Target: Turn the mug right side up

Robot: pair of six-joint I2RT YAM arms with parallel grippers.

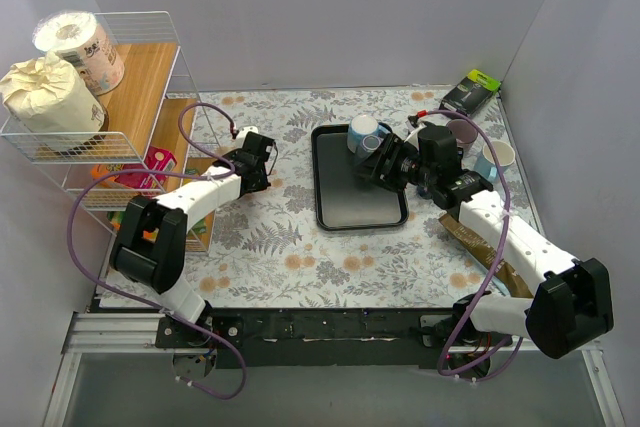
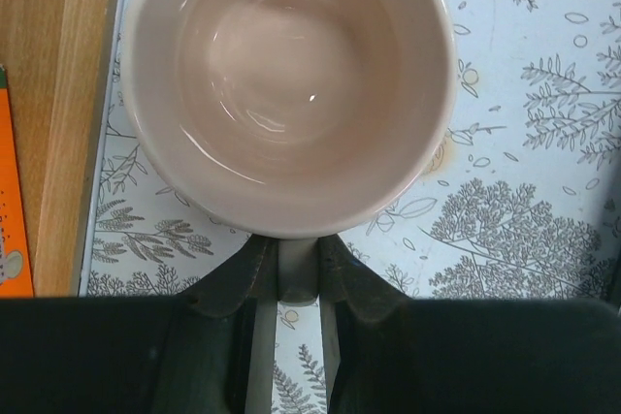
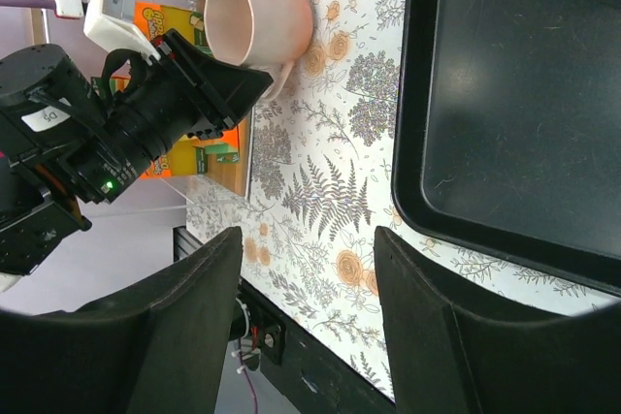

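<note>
Two arms reach out over the flowered tabletop (image 1: 300,247). At the far left of the top view stands a wire shelf (image 1: 150,77) with paper rolls (image 1: 50,92) on its upper level. Just right of the shelf, the left tool (image 2: 296,257) points down at the tabletop with its fingers (image 2: 233,283) pinched on the handle of the pink mug (image 2: 291,84). The mug fills the upper half of the left wrist view, its mouth facing the camera and its base toward the tabletop. Whether the base rests on the tabletop I cannot tell.

In the middle of the top view lies a black tray (image 1: 340,212). A blue-and-white cup (image 1: 362,132) sits at the tray's upper edge. The right tool (image 3: 309,239) hangs over the tray's right side, just beside that cup, spread wide with nothing between its fingers. At the upper right, near the wall, are a brown cup (image 1: 462,132), a pale cup (image 1: 497,157) and a black-and-green box (image 1: 470,92).
</note>
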